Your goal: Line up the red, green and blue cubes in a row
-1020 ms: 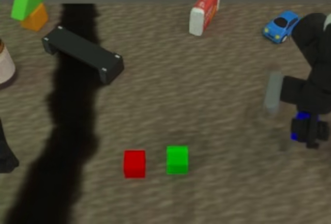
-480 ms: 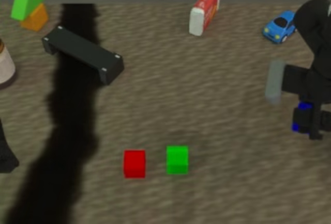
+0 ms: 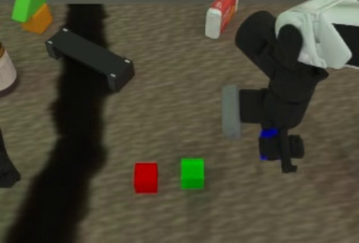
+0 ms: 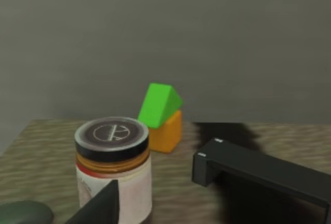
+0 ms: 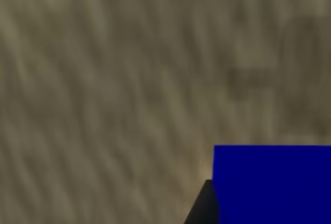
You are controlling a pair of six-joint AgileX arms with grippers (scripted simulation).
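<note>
I am carrying the blue cube (image 3: 268, 133) in my right gripper (image 3: 276, 146), clamped between the fingers, above the table (image 3: 185, 86) and to the right of the green cube (image 3: 192, 173). The red cube (image 3: 146, 177) is sitting just left of the green one, the two making a short row. I judge the placing step is in hand: next I need to bring blue down beside green, level with both. My left gripper (image 3: 7, 170) is resting at the table's left edge.

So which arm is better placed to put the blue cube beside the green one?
Right. Its claw already grips the small deep-blue cube, close to the right of the bright green cube. The left arm sits parked at the table's left edge.
</note>
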